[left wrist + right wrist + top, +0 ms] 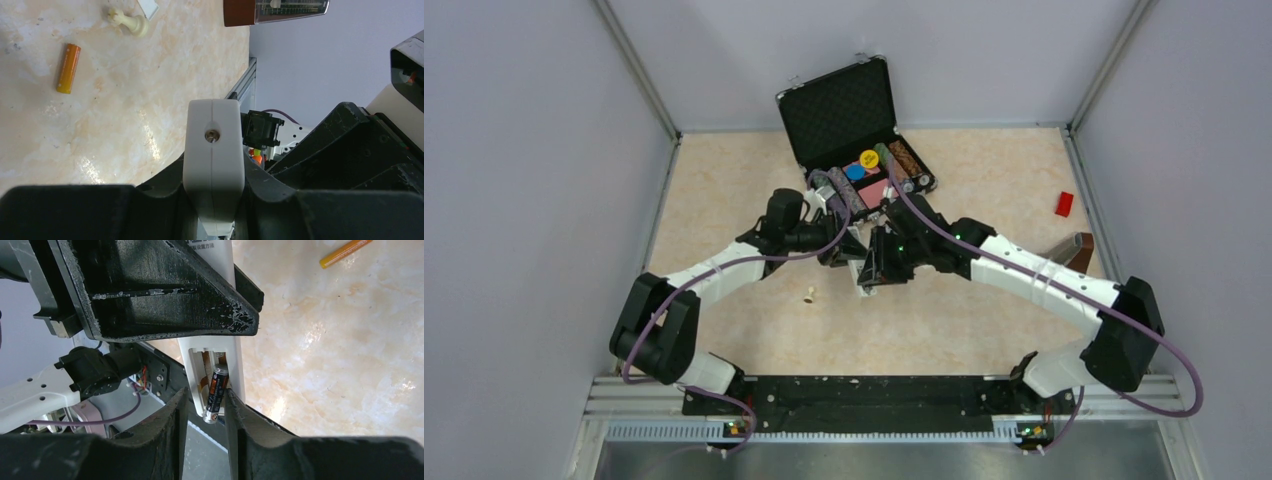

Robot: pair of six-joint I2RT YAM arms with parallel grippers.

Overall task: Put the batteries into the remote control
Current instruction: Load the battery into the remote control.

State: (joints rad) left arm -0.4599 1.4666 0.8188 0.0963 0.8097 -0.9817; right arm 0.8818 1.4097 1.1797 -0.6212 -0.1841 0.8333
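Note:
My left gripper [213,176] is shut on the white remote control [213,150] and holds it above the table at the centre [865,272]. In the right wrist view the remote [237,367] shows its open battery slot. The blackish battery [216,395] lies partly in that slot, and its lower end sticks out past the remote's end. My right gripper [206,396] straddles that end with its jaws parted. One finger is against the battery and the other is clear of it. The copper-orange battery [68,68] lies loose on the table, also in the right wrist view [346,252].
A cream pawn peg [808,296] lies on the table near the left arm. An open black case [844,120] with coloured pieces stands at the back. A red block [1064,203] and a brown box [1074,248] sit at the right.

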